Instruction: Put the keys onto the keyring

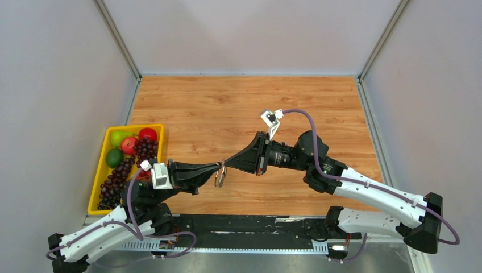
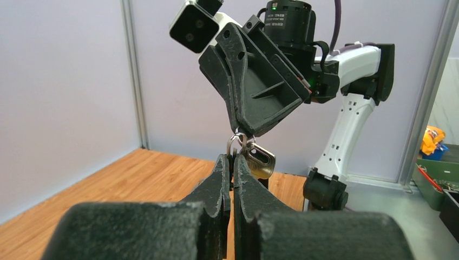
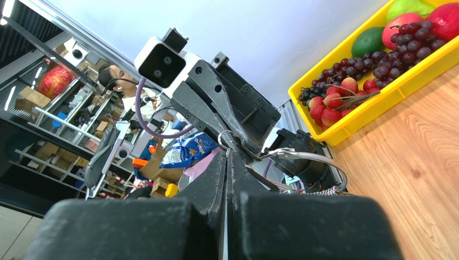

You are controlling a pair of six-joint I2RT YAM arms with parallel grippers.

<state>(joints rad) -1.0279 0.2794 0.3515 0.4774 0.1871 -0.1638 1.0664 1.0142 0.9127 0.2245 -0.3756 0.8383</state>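
The keyring (image 2: pixel 233 138) hangs in mid-air above the table (image 1: pixel 227 102), upright between two tip-to-tip claws: left claw (image 2: pixel 233 158) clamps its lower edge, right claw (image 2: pixel 244 130) pinches its top, a key (image 2: pixel 261 160) dangling beside.

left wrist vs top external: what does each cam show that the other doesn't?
Left wrist only: close detail of the keyring, its wire loop pinched by the left gripper from below and the right gripper from above, with a brass-coloured key hanging off it. Top external only: the yellow tray of fruit at the table's left side, and both arms in full. Both: the two grippers meeting at the keyring, above the wooden table.
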